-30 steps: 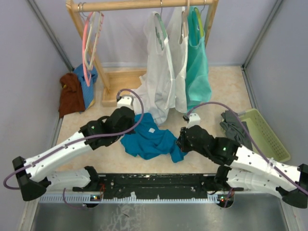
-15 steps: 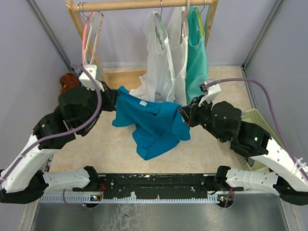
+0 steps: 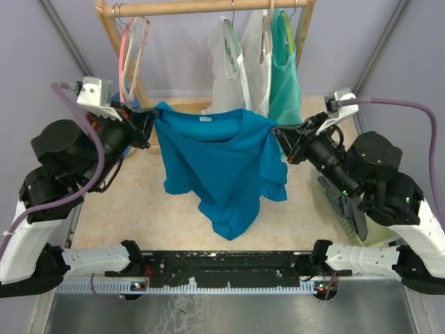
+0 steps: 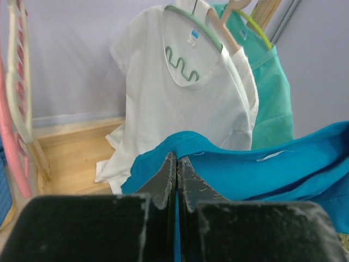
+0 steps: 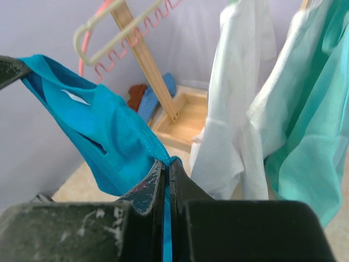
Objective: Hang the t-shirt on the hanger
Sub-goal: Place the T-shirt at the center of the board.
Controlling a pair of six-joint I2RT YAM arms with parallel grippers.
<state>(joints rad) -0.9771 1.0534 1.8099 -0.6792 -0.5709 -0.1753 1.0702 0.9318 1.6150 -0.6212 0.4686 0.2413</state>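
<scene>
The teal-blue t-shirt (image 3: 222,167) hangs spread in the air between my two grippers, collar and white label at the top and hem hanging free above the table. My left gripper (image 3: 148,126) is shut on its left shoulder edge, as the left wrist view shows (image 4: 177,158), with the shirt (image 4: 262,174) to its right. My right gripper (image 3: 279,137) is shut on the other shoulder edge (image 5: 167,162), the shirt (image 5: 109,131) stretching away to the left. The cream hanger (image 3: 141,42) hangs on the rack's left end beside a pink hanger (image 3: 124,66). It also shows in the right wrist view (image 5: 122,33).
The wooden rack (image 3: 208,7) stands at the back with white shirts (image 3: 233,90) and a mint-green tank top (image 3: 286,90) just behind the held shirt. A green basket (image 3: 389,198) and a dark grey cloth (image 3: 341,188) lie at the right. Brown (image 5: 136,95) and blue (image 5: 159,93) cloths lie by the rack's foot.
Both arms have risen and moved apart, lifting the t-shirt off the table. It went from a crumpled heap to hanging spread in front of the rack.
</scene>
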